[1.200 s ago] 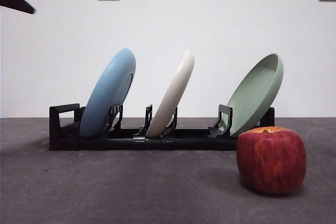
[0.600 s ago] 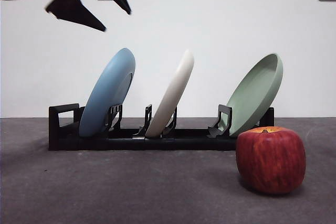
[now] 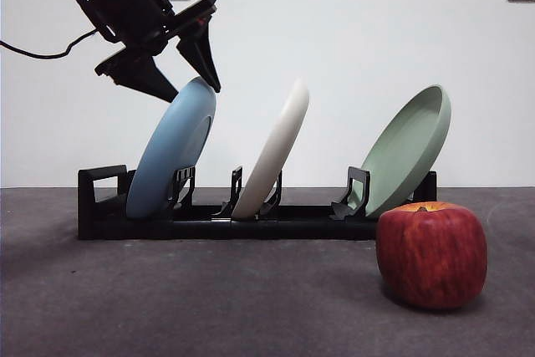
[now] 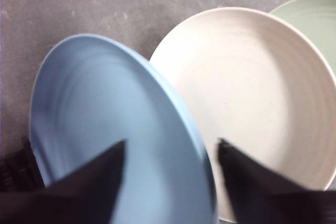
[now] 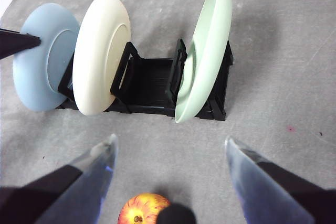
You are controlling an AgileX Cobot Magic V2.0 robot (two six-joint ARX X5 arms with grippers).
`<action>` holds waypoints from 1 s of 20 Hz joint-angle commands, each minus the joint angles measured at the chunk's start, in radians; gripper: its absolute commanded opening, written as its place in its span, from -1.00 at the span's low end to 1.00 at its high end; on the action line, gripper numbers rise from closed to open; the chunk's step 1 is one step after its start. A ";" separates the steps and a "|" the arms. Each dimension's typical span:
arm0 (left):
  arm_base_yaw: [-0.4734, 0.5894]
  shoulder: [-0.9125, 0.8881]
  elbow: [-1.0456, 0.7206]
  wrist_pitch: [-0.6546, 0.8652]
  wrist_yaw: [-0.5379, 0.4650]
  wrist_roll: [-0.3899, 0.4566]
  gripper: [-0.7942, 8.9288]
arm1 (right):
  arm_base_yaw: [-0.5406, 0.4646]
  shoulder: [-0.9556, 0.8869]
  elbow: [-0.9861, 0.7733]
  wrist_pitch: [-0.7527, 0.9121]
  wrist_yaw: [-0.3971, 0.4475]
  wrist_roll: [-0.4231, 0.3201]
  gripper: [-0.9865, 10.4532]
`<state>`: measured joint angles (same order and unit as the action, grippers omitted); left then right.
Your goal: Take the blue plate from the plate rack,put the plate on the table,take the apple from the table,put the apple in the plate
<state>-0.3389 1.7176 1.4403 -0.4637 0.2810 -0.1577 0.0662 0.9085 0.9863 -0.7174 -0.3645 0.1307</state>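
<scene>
A: Which step is this?

B: Step 1, I'd judge. The left gripper (image 3: 185, 88) straddles the top rim of the blue plate (image 3: 171, 152), jaws spread and not clenched. The plate leans in the plate rack (image 3: 251, 225), beside the cream-white plate (image 3: 274, 150).

A: And the apple (image 3: 431, 254)?

B: On the table (image 3: 209, 298), near the pale green plate (image 3: 408, 148). The right gripper (image 5: 168, 169) waits above it, released.

A: Next?

B: Probably pinch the rim, then lift clear of the dividers.
</scene>
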 commanded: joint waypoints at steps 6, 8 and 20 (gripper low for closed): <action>-0.008 0.002 0.007 0.000 0.013 0.031 -0.85 | 0.002 0.002 0.003 0.005 0.003 -0.009 -0.22; -0.009 -0.001 0.042 -0.010 0.017 0.031 -0.85 | 0.002 0.002 0.003 0.005 0.004 -0.009 -0.22; -0.177 -0.159 0.508 -0.510 0.000 0.268 -0.85 | 0.002 0.002 0.003 0.005 0.003 -0.009 -0.22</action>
<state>-0.5121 1.5646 1.9484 -0.9642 0.2855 0.0616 0.0662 0.9085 0.9863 -0.7174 -0.3637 0.1307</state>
